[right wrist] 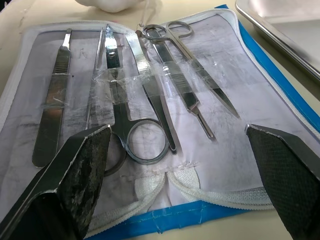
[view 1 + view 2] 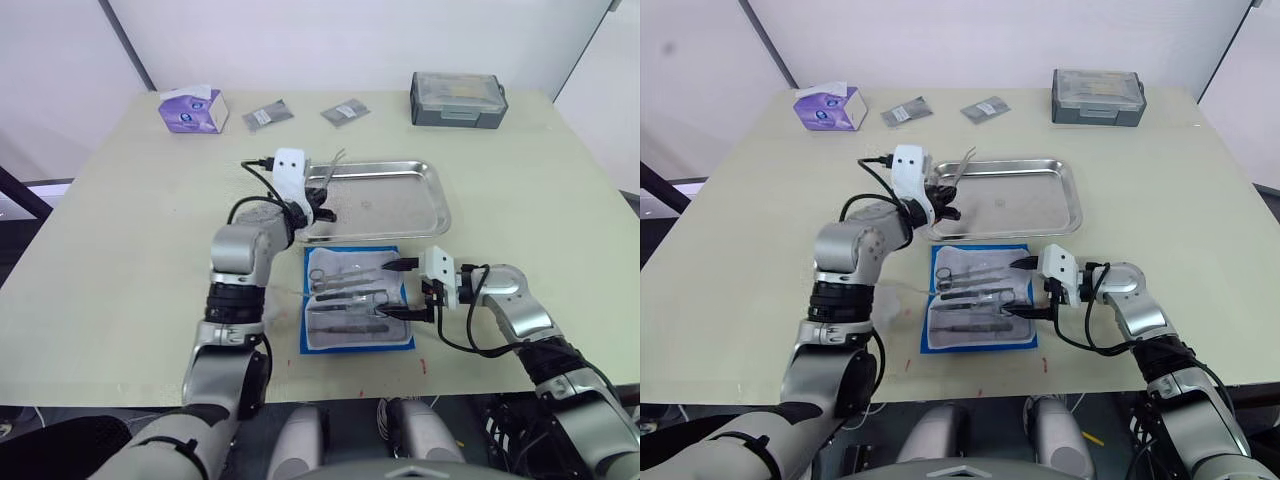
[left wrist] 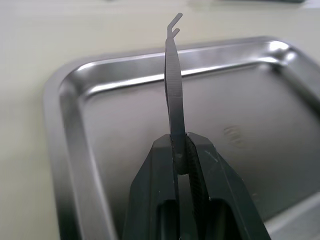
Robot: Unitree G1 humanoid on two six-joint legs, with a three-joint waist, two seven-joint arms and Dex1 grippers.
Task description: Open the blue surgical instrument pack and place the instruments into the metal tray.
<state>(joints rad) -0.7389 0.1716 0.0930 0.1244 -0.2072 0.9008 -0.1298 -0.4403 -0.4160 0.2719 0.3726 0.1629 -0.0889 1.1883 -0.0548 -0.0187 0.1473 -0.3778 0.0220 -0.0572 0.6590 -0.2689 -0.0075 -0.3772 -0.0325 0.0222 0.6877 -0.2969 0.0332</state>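
Steel shines in the shallow metal tray with rounded corners, which sits near the middle of my pale table. My left gripper hangs over the tray's left end, and its two black fingers are pinched tight on thin bent-tip metal tweezers. The tweezers stick up and out from the fingers, with the bent tip over the tray's far rim. The lower end of the tweezers is hidden between the fingers, so I cannot see how long they are.

Just in front of the tray lies the flat blue surgical instrument pack, spread open with its pale clear inside facing up. Slim silvery instruments lie in a row on it: ring-handled scissors, straight tweezers and flat handles. Clear strips cross over them. The scissors' rings show clearly enough for me to count them.

My right gripper sits at the pack's right edge, low to the table. Its two black fingers are spread wide apart and hold nothing. My left arm stays to the left of the pack in the head views.

At the far edge stand a grey lidded box, two small grey sachets and a purple and white tissue box. Their print is too small for me to read.
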